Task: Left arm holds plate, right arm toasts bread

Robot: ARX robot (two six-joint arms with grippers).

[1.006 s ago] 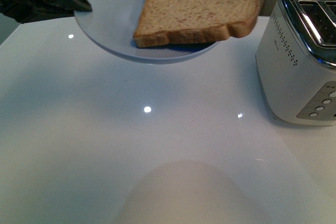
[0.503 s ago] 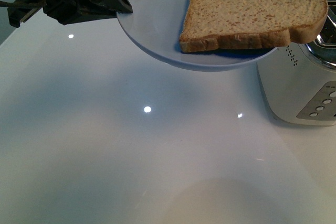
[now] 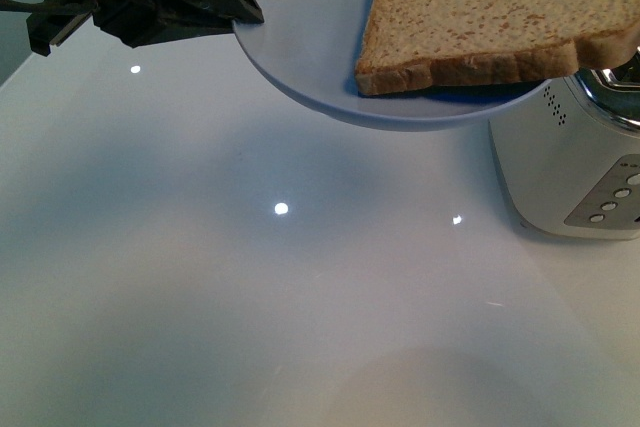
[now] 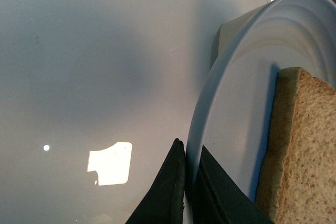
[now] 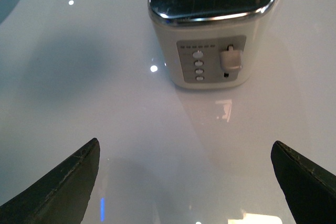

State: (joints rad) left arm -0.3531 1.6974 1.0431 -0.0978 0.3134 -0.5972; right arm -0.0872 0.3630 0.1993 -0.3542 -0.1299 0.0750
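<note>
Glossy white table [image 3: 300, 297], light glints [image 3: 281, 209], plate [image 3: 310, 37] aloft, toaster [image 3: 560, 167] at right

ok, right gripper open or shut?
Open. In the right wrist view the right gripper fingers stand wide apart, nothing between them.

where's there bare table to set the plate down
The wide stretch of table left of the toaster, below the raised plate and toward the robot, is bare. It is crowded at the right: the plate and bread hang by the toaster's top, and the left gripper clamps the plate's rim.
</note>
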